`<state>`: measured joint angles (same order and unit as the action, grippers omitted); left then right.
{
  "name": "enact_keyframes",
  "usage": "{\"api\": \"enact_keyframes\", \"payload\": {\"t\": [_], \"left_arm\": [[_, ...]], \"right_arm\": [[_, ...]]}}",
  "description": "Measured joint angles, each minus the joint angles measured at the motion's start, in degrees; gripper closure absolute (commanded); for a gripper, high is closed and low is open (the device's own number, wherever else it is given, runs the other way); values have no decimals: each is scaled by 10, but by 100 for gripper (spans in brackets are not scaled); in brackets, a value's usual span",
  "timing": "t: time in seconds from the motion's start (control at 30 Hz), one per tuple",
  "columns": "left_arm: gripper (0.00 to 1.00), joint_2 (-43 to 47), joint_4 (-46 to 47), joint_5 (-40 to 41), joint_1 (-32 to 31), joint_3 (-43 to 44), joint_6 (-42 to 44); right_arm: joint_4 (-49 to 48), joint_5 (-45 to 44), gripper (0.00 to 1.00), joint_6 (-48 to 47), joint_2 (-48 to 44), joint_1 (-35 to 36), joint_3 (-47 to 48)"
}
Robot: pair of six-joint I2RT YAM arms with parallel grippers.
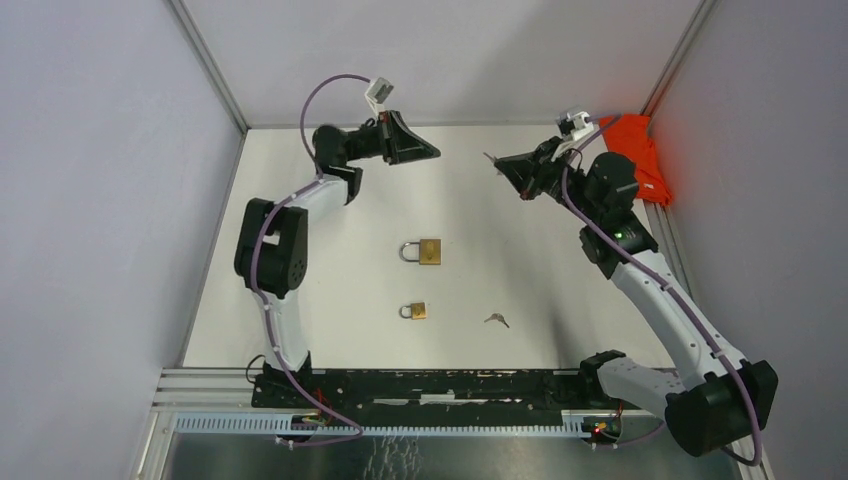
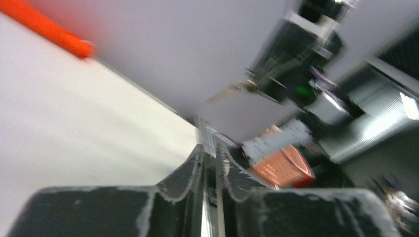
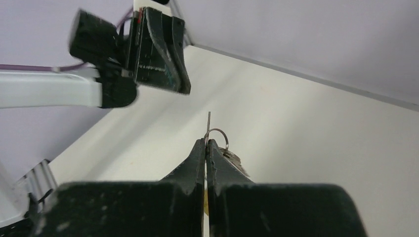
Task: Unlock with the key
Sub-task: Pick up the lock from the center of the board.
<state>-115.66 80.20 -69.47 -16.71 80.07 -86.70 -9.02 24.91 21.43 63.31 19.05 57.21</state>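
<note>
Two brass padlocks lie on the white table: a larger one (image 1: 427, 251) and, nearer the arms, a smaller one (image 1: 415, 311). My right gripper (image 3: 206, 142) is raised above the far table and shut on a key (image 3: 209, 121), whose thin blade sticks up past the fingertips; a ring (image 3: 221, 136) and a second key hang beside it. In the top view that key (image 1: 490, 157) points left toward my left gripper (image 1: 435, 153), which is also raised. The left wrist view is blurred. There the left gripper (image 2: 210, 148) shows a narrow gap with nothing in it, and the key (image 2: 225, 93) is ahead.
A loose key (image 1: 497, 320) lies on the table right of the smaller padlock. A red cloth (image 1: 640, 155) sits in the far right corner. Grey walls close in the table at the back and both sides. A black rail (image 1: 430, 385) runs along the near edge.
</note>
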Motion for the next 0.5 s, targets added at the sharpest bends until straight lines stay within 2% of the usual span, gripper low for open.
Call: {"api": "enact_keyframes", "payload": {"t": [0.03,0.07,0.13,0.17,0.27,0.37,0.5], "left_arm": [[87,7,-52,5,5,0,47],[89,20,-163,25,8,5,136],[89,32,-455,126,0,83,331],[85,30,-593,188,-11,141,420],[65,30,-852,288,-44,255,577],[52,38,-989,348,-68,280,643],[45,50,-1091,401,-75,181,675]], "right_arm": [[14,-10,100,-7,-2,-2,3],[26,-20,100,-14,-5,-4,5],[54,-35,100,-25,-12,-10,5],[63,-42,100,-29,-16,-12,5],[87,-54,100,-42,-27,-17,3],[109,-64,100,-54,-38,-20,0],[125,-73,100,-66,-54,-20,-19]]}}
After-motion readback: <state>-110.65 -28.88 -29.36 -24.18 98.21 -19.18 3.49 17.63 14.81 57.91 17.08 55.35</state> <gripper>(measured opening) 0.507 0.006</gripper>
